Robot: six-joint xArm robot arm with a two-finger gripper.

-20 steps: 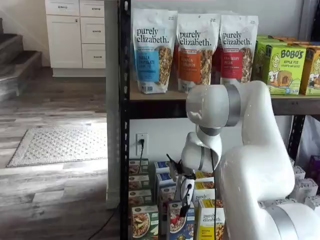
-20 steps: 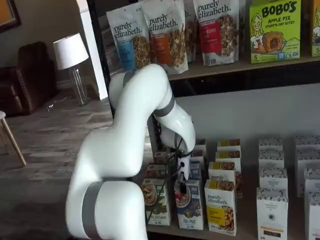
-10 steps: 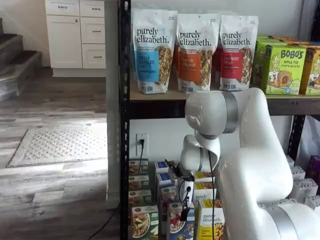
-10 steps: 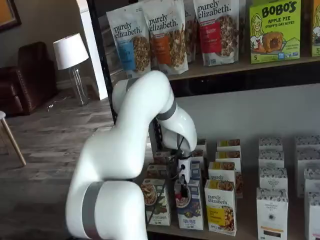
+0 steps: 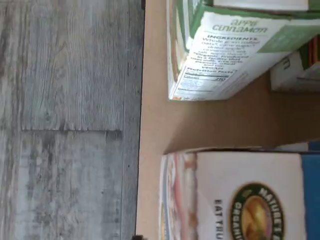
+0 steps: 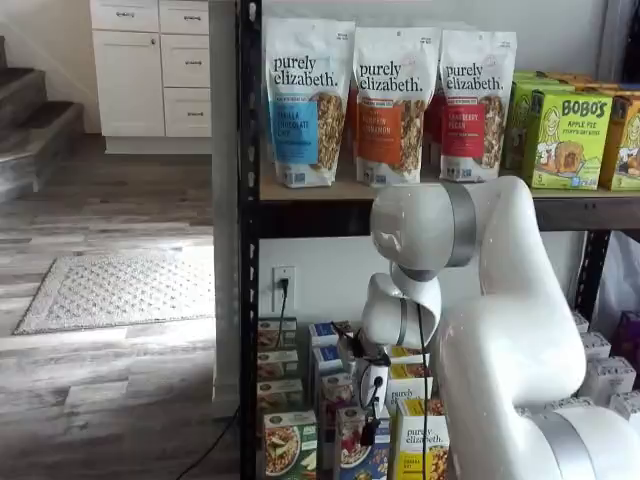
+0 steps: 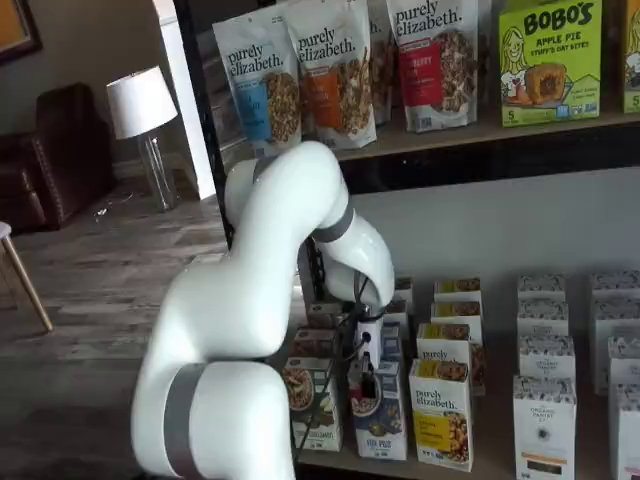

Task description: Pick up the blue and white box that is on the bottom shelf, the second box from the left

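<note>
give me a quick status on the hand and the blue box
Hand low at the blue and white box, grip state unclear. Box upright on the bottom shelf, not lifted. Green box and yellow box close either side.

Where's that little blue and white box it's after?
In both shelf views the blue and white box stands in the bottom shelf's front row, between a green carton and a yellow purely elizabeth carton, directly under the gripper.

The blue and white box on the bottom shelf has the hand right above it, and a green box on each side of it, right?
Not on each side. In a shelf view the blue and white box has a green box on one side only; a yellow box stands on the other. The hand is above it.
</note>
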